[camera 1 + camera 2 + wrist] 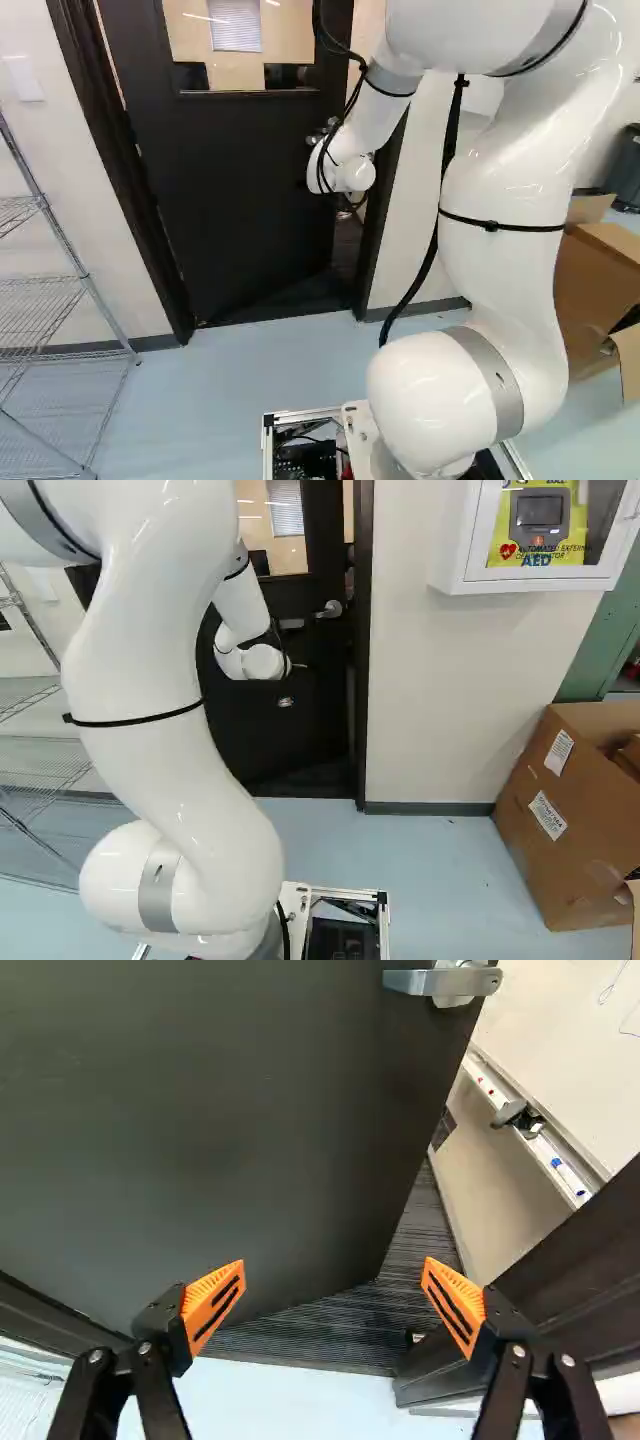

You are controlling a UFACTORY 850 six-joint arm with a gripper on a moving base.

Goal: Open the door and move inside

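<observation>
My gripper (352,203) is in front of the door near its free edge, mostly hidden by the wrist in the left base view. The black door (230,180) has a window and stands ajar, swung away from me, with a narrow gap beside the frame (380,225). A silver lever handle (330,609) shows above the wrist in the right base view. In the wrist view the gripper (335,1278) has its orange-padded fingers wide apart with nothing between them. The handle (445,980) lies well ahead of the fingers, near the edge of the door (230,1130), untouched.
Through the gap, a whiteboard tray (540,1145) with markers and a dark ridged floor (340,1325) show. A wire shelf (60,290) stands left of the doorway. On the right are a wall-mounted AED cabinet (460,555) and a cardboard box (555,820).
</observation>
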